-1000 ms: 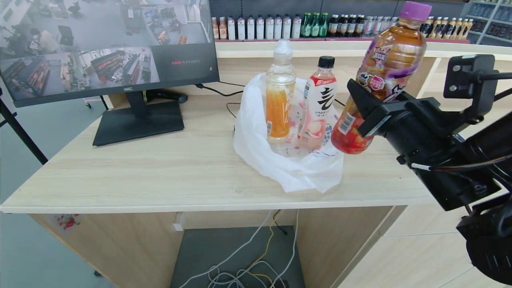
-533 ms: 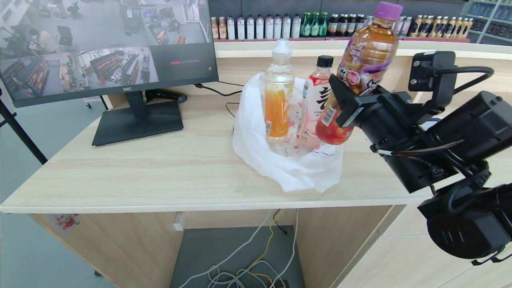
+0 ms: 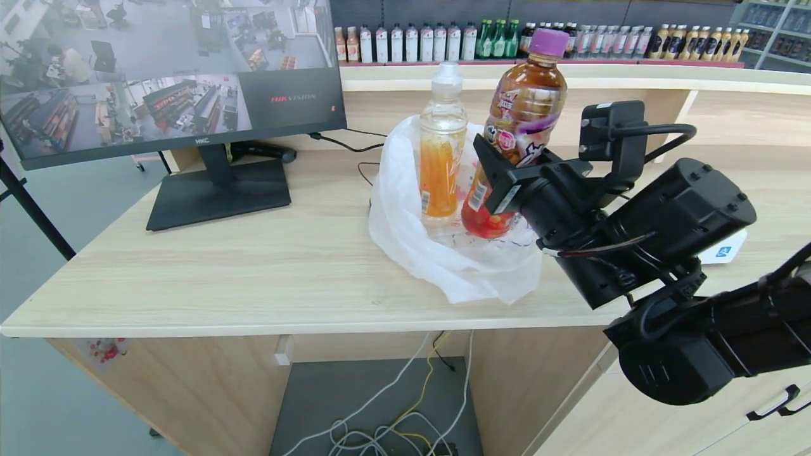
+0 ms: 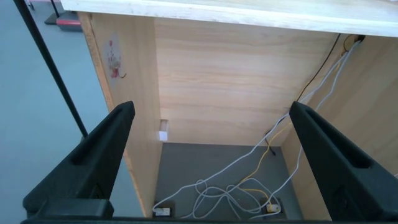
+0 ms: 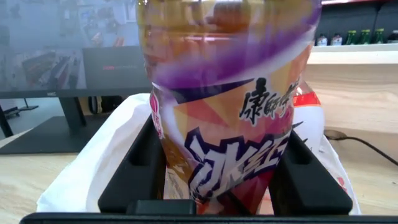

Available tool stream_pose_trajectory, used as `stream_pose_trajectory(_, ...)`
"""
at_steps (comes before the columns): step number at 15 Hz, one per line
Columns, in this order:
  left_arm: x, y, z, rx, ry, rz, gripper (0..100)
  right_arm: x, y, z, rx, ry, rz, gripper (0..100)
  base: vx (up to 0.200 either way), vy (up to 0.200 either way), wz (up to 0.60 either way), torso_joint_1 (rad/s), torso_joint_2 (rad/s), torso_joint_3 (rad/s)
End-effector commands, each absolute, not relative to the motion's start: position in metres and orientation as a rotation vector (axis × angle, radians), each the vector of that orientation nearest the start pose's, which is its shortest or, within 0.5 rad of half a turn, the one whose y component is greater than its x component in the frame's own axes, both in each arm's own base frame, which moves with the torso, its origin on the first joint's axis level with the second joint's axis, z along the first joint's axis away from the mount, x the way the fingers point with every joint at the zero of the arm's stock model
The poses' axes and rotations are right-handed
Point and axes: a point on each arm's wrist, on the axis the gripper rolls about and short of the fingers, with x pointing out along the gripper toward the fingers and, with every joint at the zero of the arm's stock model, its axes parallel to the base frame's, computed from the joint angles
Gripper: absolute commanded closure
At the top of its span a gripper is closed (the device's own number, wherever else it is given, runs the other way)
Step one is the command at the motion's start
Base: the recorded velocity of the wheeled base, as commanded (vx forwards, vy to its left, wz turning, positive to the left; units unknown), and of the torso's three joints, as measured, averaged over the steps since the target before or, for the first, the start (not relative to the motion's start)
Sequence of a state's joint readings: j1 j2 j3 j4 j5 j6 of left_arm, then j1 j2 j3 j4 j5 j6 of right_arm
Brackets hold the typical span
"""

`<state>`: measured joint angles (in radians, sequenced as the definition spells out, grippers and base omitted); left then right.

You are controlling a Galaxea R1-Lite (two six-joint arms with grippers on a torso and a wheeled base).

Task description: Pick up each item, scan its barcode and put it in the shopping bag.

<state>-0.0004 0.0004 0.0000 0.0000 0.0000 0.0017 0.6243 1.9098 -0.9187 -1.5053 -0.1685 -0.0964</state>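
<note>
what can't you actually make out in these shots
- Barcode on the tea bottle: head view, too small to read.
- Whether that bottle, held in the right pincer, touches the bag yet: head view, its base is unclear against the plastic.
- What stands behind it in the bag: right wrist view, a red-and-white sliver shows; the bottle covers the rest.
- White box: head view, the right arm covers most of it.

A light wooden counter (image 3: 253, 266) carries a white shopping bag (image 3: 443, 266). A monitor (image 3: 171, 95) stands well left of the bag, and a black cable (image 3: 345, 144) lies just behind the bag.
</note>
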Motion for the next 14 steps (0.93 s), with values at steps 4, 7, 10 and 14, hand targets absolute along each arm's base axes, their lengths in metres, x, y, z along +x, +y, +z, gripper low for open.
stream_pose_trajectory(4, -0.023, 0.000, 0.075, 0.002, 0.000, 0.000, 0, 0.299, 0.218, 0.219, 0.102, -0.497, 0.454, 100, 0.000, 0.000, 0.00, 0.000, 0.00, 0.000)
stream_pose_trajectory(7, -0.023, 0.000, 0.075, 0.002, 0.000, -0.002, 0, 0.309, 0.220, 0.205, 0.068, -0.473, 0.466, 100, 0.000, 0.000, 0.00, 0.000, 0.00, 0.000)
stream_pose_trajectory(10, -0.023, 0.000, 0.075, 0.002, 0.000, 0.000, 0, 0.316, 0.225, 0.188, 0.056, -0.433, 0.475, 100, 0.000, 0.000, 0.00, 0.000, 0.00, 0.000)
stream_pose_trajectory(14, -0.023, 0.000, 0.075, 0.002, 0.000, 0.000, 0, 0.322, 0.231, 0.173, 0.044, -0.401, 0.481, 100, 0.000, 0.000, 0.00, 0.000, 0.00, 0.000)
